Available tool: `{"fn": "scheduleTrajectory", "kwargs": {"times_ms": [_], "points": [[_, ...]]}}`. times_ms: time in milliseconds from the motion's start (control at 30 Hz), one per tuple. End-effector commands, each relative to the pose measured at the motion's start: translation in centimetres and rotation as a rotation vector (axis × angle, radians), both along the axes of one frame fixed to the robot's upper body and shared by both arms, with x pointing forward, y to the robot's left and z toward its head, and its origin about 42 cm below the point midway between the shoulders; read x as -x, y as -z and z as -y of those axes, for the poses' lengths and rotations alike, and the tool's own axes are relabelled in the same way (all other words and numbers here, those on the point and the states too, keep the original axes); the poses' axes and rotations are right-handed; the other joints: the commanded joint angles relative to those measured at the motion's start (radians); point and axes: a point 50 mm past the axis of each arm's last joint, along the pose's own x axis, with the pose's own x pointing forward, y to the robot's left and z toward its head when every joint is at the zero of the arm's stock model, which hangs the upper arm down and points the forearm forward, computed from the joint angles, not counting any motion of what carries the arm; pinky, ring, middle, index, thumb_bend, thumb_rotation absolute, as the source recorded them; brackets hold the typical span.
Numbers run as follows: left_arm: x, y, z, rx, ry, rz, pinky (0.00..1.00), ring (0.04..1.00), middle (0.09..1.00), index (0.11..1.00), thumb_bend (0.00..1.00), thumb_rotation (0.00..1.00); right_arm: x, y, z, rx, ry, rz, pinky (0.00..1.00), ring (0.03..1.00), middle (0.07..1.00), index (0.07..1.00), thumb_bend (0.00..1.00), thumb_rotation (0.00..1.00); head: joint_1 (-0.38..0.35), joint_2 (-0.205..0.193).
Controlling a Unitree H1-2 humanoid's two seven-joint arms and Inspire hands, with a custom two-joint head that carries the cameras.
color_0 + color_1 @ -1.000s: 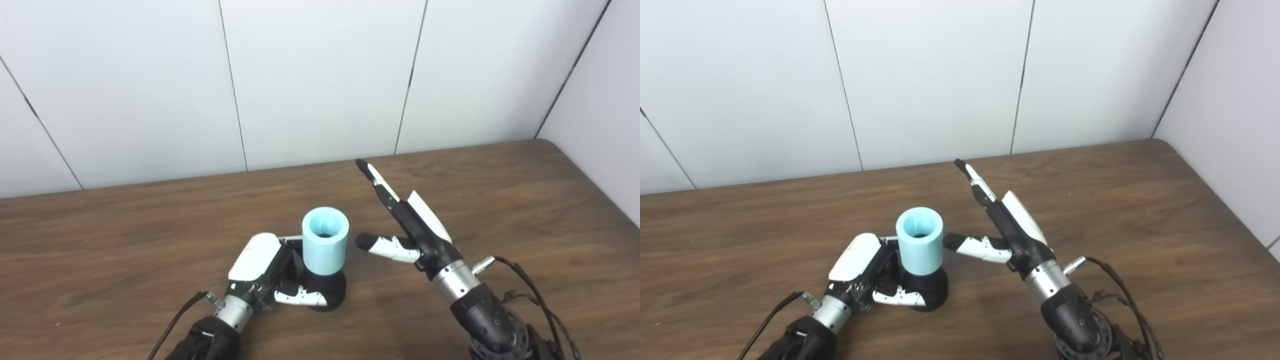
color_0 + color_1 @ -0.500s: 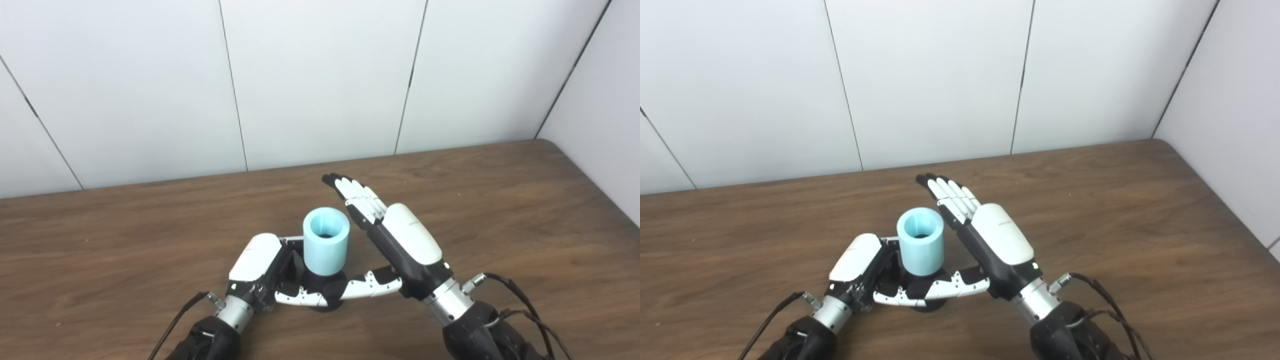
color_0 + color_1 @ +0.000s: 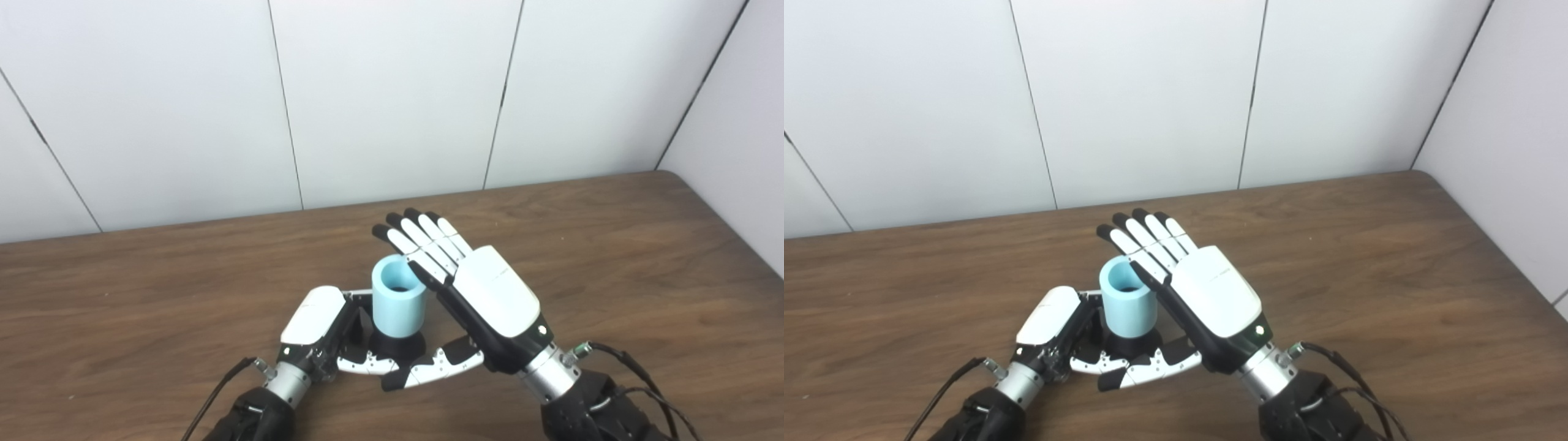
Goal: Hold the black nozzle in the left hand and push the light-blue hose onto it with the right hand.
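My left hand [image 3: 318, 331] was clamped on the black nozzle [image 3: 398, 346] on the table [image 3: 612, 245], the light-blue hose [image 3: 398, 300] standing upright on it. My right hand [image 3: 1206, 297], fingers spread and holding nothing, hovered beside its rim; pressing down probably remained. Both views showed much the same.

The hose [image 3: 399, 300] stands upright on the nozzle [image 3: 401, 346], which sits on the table [image 3: 643, 245] near its near edge, about mid-width. The left hand [image 3: 324, 331] lies just left of the nozzle, fingers against its base. The right hand [image 3: 484, 294] is just right of the hose, its fingers [image 3: 416, 242] reaching over the hose's far right rim and its thumb [image 3: 429, 370] lying in front of the nozzle. A wall [image 3: 392, 92] rises behind the table's far edge.
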Motion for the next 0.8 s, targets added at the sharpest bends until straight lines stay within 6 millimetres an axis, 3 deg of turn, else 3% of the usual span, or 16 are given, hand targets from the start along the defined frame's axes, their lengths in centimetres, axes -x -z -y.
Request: {"fn": "scheduleTrajectory", "kwargs": {"times_ms": [0, 433, 767], "points": [[4.0, 7.6, -2.3, -0.256, 0.007, -0.275, 0.19, 0.348, 0.431, 0.528, 0.49, 0.00, 0.6, -1.9, -0.3, -0.014, -0.022, 0.120, 1.00, 1.000, 0.950, 0.915, 0.90, 0.80, 0.001, 0.000], [3.9, 7.6, -2.4, -0.255, 0.012, -0.278, 0.21, 0.356, 0.439, 0.528, 0.50, 0.00, 1.5, -1.5, -0.6, 0.018, -0.023, 0.107, 0.98, 0.975, 0.841, 0.815, 0.87, 0.80, -0.001, 0.001], [4.0, 7.4, -2.4, -0.258, 0.011, -0.273, 0.21, 0.353, 0.440, 0.529, 0.50, 0.00, 1.9, -0.9, -0.5, 0.065, -0.006, 0.020, 1.00, 1.000, 0.885, 0.853, 0.90, 0.82, -0.005, 0.006]]}}
